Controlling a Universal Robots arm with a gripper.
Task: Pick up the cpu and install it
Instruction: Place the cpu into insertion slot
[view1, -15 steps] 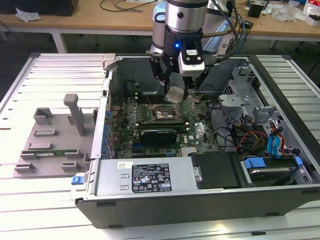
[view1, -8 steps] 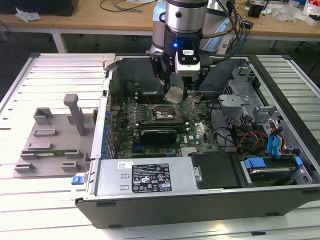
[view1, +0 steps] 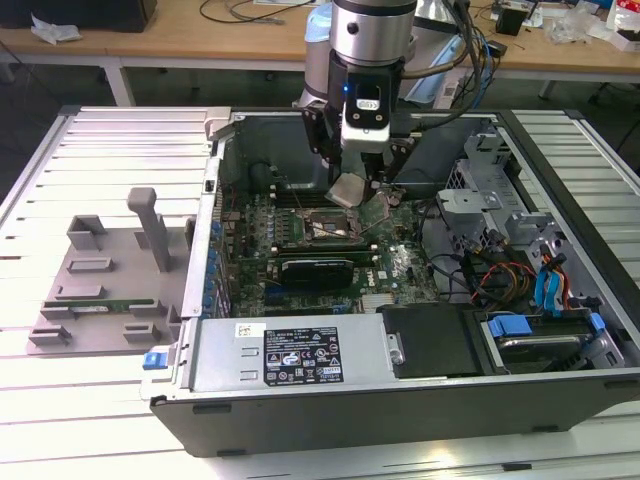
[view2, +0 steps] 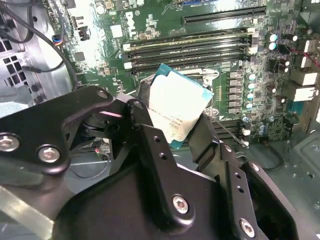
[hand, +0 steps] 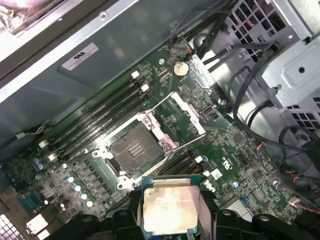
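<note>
The cpu (view1: 351, 190) is off the board, clamped between the two black fingers (view2: 140, 116) of the gripper (view1: 362, 186), which press on opposite edges. It hangs tilted, silver lid up, inside the open computer case (view1: 222, 352).

In the exterior view we place it at about 1 o'clock from the open cpu socket (view1: 325, 228), above it and not touching it.

In the second wrist view the cpu (view2: 180, 112) shows its pale lid and a thin teal rim. The gripper (view2: 175, 125) links cover the near foreground.

In the first wrist view the cpu (hand: 170, 210) sits level between the finger ends of the gripper (hand: 170, 212). Beyond it the socket (hand: 134, 150) lies bare, with its metal frame (hand: 186, 114) swung open.

Case contents, exterior view:
- The green motherboard (view1: 400, 265) lies on the floor.
- A long black card (view1: 318, 268) sits at 6 o'clock from the socket.
- Drive bays with blue tabs (view1: 545, 290) and loose cables sit at 4 o'clock.

The first wrist view adds the memory slots (hand: 100, 112) beside the socket and a coin battery (hand: 180, 67).

Outside the case, at 9 o'clock in the exterior view, a grey fixture (view1: 100, 262) rests on the slatted table (view1: 60, 400). A thin green memory stick (view1: 100, 300) lies in it.
</note>
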